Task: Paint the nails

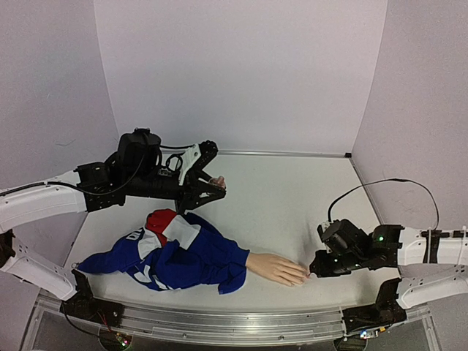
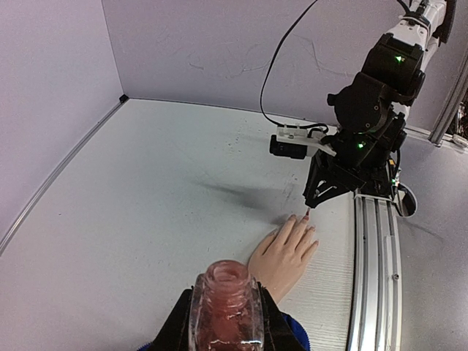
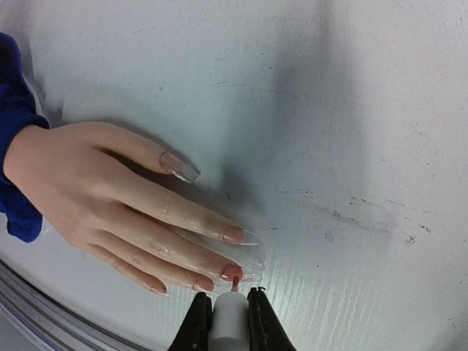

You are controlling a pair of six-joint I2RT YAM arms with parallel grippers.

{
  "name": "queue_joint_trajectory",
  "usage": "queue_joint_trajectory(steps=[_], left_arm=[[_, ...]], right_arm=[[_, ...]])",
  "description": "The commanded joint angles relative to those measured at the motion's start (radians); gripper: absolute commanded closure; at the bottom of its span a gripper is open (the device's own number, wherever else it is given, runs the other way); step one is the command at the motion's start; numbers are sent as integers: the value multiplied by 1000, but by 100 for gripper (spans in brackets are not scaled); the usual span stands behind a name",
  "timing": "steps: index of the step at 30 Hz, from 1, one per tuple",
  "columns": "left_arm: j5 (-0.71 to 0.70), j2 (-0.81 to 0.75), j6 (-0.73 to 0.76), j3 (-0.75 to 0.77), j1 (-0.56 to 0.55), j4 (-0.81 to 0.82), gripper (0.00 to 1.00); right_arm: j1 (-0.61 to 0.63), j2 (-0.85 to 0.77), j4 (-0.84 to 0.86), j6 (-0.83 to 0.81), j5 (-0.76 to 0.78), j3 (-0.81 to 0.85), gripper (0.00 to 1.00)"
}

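Left gripper (image 1: pixel 213 183) clamps open bottle (image 2: pixel 226 311) of pinkish polish (image 2: pixel 223 330); right gripper (image 3: pixel 229 306) clamps brush (image 3: pixel 232 327) at the nails (image 3: pixel 232 273).

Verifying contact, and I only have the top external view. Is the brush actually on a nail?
Observer: Yes. In the right wrist view, the brush tip held by the right end effector touches a pink-coated nail, apparently on the middle finger.
Operator: Is the bottle open for a re-dip?
Observer: Yes. In the left wrist view, the polish bottle gripped by the left end effector has an uncapped neck.
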Motion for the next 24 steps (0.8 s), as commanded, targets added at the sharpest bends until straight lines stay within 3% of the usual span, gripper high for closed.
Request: queue_joint_trajectory(steps=[1, 24], left_arm=[[12, -16, 16, 36, -5, 25, 100], [15, -16, 16, 37, -5, 25, 100]], right_arm=[[4, 21, -13, 1, 2, -2, 100], [5, 73, -4, 0, 4, 4, 100]])
